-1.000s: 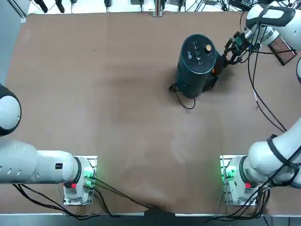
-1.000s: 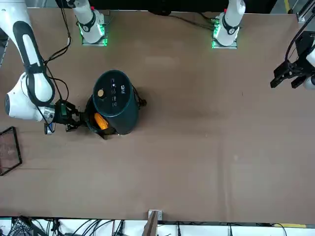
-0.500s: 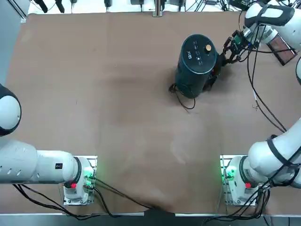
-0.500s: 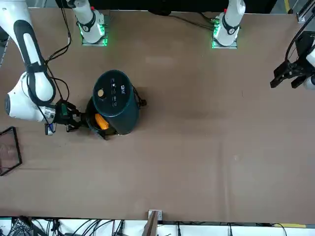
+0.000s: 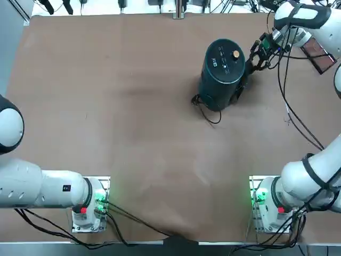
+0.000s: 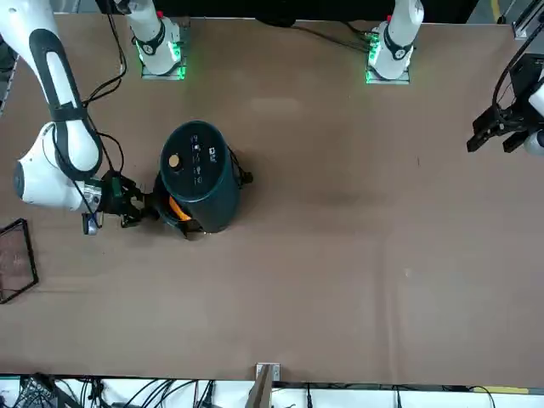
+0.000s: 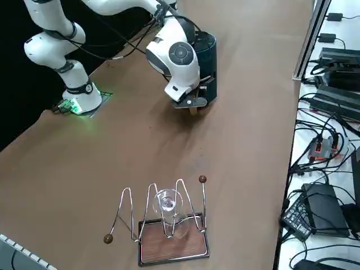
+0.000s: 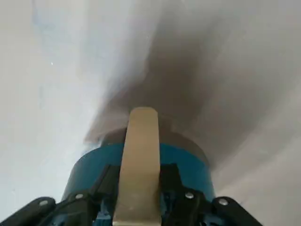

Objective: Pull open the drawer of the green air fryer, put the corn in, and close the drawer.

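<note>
Right now your right gripper (image 6: 140,209) sits low beside the green air fryer (image 6: 196,176), on the fryer's side that faces the working arm, and its fingers are clamped onto the drawer (image 6: 174,215). In the wrist view a tan handle strip (image 8: 139,160) runs up between the two fingers, with the drawer's teal front behind it, so you can read the grip there: jaws narrow, closed on the handle.

From the front you see the drawer only partly out of the fryer's lower body, a short dark lip between the shell and the gripper. Inside that gap the corn (image 6: 177,207) shows as a small orange sliver, lying in the drawer and tucked mostly under the fryer's round top. It sits just beside your gripper, between the fingertips and the fryer's body, not touching the fingers as far as you can tell.

From overhead the fryer (image 5: 222,73) stands upright in the table's far right part, its yellow knob (image 5: 235,54) on the flat top nearest the gripper (image 5: 251,63), and its black cord (image 5: 206,110) curls on the brown table (image 5: 133,128) on the opposite side. The corn is hidden in that view.

From the right side the arm's white wrist (image 7: 179,61) covers most of the drawer.
</note>
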{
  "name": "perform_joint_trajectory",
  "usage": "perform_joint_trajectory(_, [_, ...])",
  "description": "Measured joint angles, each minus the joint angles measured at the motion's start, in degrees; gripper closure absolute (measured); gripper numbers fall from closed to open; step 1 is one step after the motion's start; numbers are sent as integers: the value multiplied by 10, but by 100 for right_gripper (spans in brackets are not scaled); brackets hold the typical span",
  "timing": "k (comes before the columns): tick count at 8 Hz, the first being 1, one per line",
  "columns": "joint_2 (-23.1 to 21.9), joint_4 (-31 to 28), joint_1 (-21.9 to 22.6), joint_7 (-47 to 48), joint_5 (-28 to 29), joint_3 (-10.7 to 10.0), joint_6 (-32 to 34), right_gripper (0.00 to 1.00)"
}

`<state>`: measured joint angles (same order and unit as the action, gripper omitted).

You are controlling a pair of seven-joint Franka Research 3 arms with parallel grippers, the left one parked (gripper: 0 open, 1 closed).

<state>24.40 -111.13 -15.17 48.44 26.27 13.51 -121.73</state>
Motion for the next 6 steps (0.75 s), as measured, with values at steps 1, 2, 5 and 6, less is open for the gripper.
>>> perform_joint_trajectory(1, [0, 0, 4, 0, 0, 0, 1, 55])
perform_joint_trajectory(2, [0, 0, 7, 0, -1, 0, 1, 55])
perform_joint_trajectory(5, [1, -1, 9, 0, -1, -1, -1, 55])
perform_joint_trajectory(6, [1, -1, 10, 0, -1, -1, -1, 55])
